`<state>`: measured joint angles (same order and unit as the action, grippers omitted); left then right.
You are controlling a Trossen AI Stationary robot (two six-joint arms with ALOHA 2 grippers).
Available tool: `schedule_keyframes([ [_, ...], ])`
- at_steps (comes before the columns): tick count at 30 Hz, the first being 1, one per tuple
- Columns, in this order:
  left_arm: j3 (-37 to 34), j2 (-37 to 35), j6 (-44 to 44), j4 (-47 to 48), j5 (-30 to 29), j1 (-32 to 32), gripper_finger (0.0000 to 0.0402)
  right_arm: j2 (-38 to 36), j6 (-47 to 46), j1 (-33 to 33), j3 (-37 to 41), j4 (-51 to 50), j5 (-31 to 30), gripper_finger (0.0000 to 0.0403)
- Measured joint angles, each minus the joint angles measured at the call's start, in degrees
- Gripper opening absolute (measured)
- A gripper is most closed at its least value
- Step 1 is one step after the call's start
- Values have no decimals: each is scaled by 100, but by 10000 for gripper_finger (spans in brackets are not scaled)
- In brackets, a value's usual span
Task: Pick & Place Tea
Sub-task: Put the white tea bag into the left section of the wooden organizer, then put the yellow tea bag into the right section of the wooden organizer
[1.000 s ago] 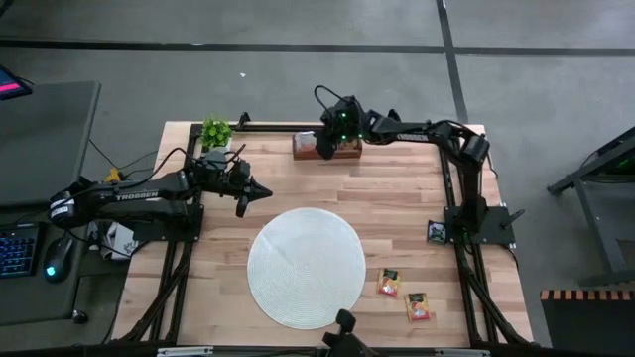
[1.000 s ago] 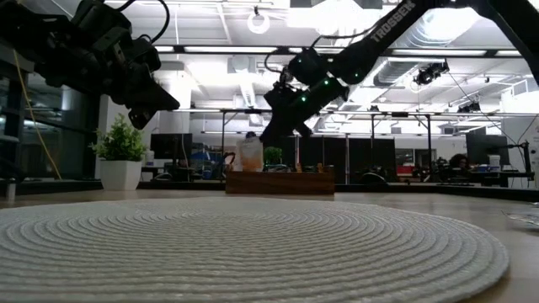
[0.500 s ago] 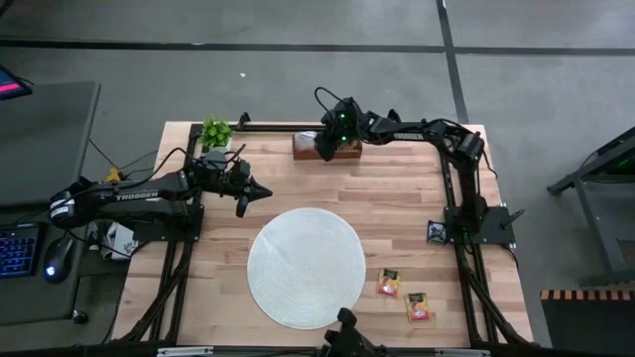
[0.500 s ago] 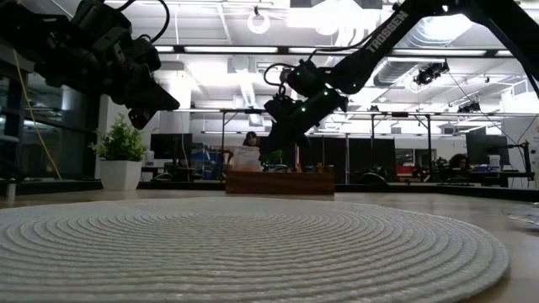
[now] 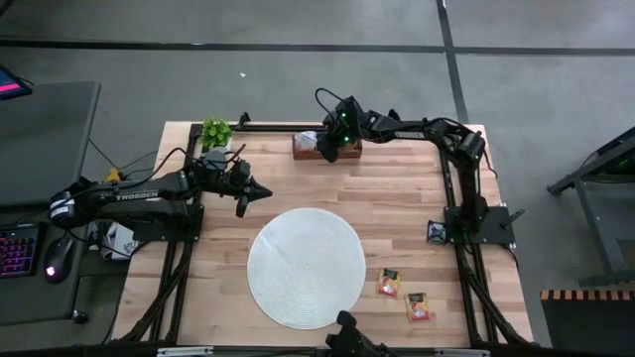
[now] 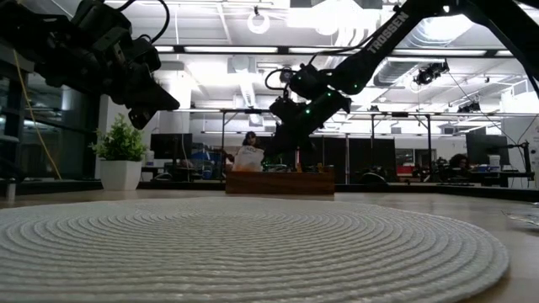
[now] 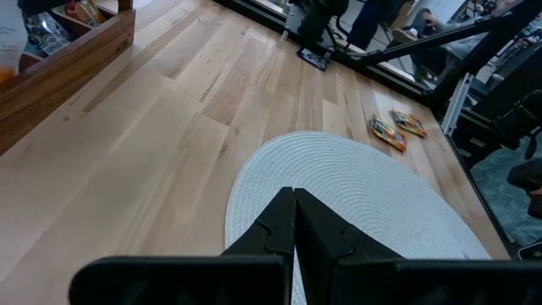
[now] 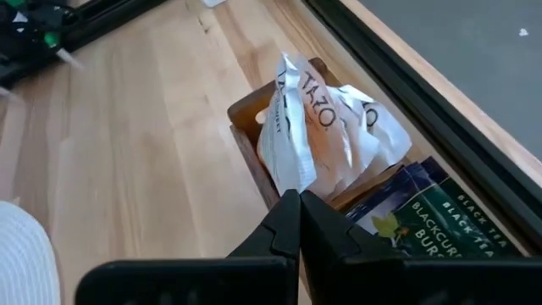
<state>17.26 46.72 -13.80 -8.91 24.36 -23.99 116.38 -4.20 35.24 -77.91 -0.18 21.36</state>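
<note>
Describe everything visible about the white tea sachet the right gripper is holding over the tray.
The white-and-orange sachet is a crinkled paper packet printed with dark lettering and an orange patch. The right gripper, shut, pinches its lower edge. It hangs tilted over the end compartment of the brown wooden tray, against more white sachets crumpled there. In the low view it shows just above the tray's rim, near the table's far edge.

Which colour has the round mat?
White, with a woven ring pattern; the high view shows the mat best.

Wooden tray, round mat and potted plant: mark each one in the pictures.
wooden tray [image 6: 280,183], low view, its front wall.
round mat [image 5: 306,268], high view, its woven middle.
potted plant [image 6: 122,141], low view, its green leaves.
</note>
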Motion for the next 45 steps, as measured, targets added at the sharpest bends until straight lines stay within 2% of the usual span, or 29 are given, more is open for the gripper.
schedule_keyframes([
  [17,0,0,0,0,0,0,0,-2,17,7,-2,61,-175,5],
  [23,0,-2,-2,0,0,0,0,-2,-27,12,-2,54,-403,32],
  [31,0,-2,-2,0,0,0,0,-139,7,48,-2,-40,-387,80],
  [36,0,-1,0,0,0,0,0,-400,120,101,-4,124,-382,95],
  [39,0,0,-2,2,0,-2,0,-463,-13,120,-5,478,-88,79],
  [41,0,0,-2,-2,0,0,0,-461,-158,116,-7,584,98,45],
  [43,0,0,0,1,0,0,0,-430,-113,64,-7,640,114,13],
  [45,0,-1,-2,-6,-1,-1,0,-422,-157,22,-4,704,-1,10],
])
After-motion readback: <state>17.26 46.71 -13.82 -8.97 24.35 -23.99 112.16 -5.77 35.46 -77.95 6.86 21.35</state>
